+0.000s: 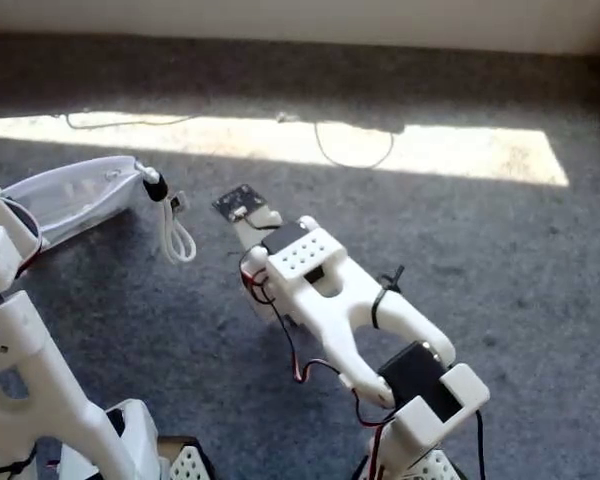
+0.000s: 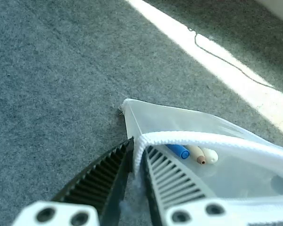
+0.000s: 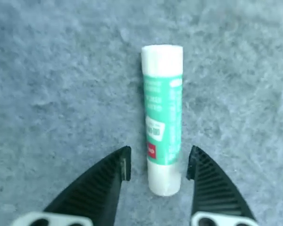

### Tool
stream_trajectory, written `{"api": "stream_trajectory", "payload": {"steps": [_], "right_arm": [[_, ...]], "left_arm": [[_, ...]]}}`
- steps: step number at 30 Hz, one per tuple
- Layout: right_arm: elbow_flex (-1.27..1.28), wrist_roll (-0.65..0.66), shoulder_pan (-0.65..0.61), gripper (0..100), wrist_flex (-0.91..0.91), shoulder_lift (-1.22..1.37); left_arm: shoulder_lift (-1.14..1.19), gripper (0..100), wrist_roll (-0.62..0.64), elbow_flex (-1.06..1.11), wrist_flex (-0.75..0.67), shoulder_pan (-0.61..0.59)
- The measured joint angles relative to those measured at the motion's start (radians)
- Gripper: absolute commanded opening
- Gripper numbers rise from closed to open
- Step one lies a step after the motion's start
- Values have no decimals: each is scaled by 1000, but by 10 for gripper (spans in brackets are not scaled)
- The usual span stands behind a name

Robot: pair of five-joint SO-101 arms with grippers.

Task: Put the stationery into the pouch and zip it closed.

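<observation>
A translucent white pouch (image 1: pixel 80 195) lies on the carpet at the far left, with a black zip pull (image 1: pixel 156 186) and a white cord loop (image 1: pixel 176 240) at its right end. My left gripper (image 2: pixel 137 155) is shut on the pouch's corded rim (image 2: pixel 203 140). Inside the pouch (image 2: pixel 188 122) lie a blue pen tip (image 2: pixel 179 151) and two pale sticks (image 2: pixel 203 156). A green and white glue stick (image 3: pixel 162 117) lies flat on the carpet. My right gripper (image 3: pixel 159 162) stands open around its near end, one finger on each side, without touching it.
Grey carpet (image 1: pixel 500 260) covers the floor, with a sunlit strip (image 1: pixel 460 150) and a thin cable (image 1: pixel 350 155) at the back. The right arm's white body (image 1: pixel 330 290) stretches across the middle. The left arm's base (image 1: pixel 30 400) stands at the front left.
</observation>
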Motion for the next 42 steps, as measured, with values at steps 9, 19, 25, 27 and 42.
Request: {"api": "stream_trajectory", "payload": {"steps": [9,19,25,27,42], "right_arm": [[3,-5,-8,187,-187,0],[2,-5,-9,105,-282,23],[-14,-5,-11,102,-292,120],[-21,-5,-11,102,-288,123],[-54,-5,11,5,-149,71]], "left_arm": [[0,6,0,0,0,0],[0,6,0,0,0,0],[0,6,0,0,0,0],[0,6,0,0,0,0],[-2,6,0,15,0,8]]}}
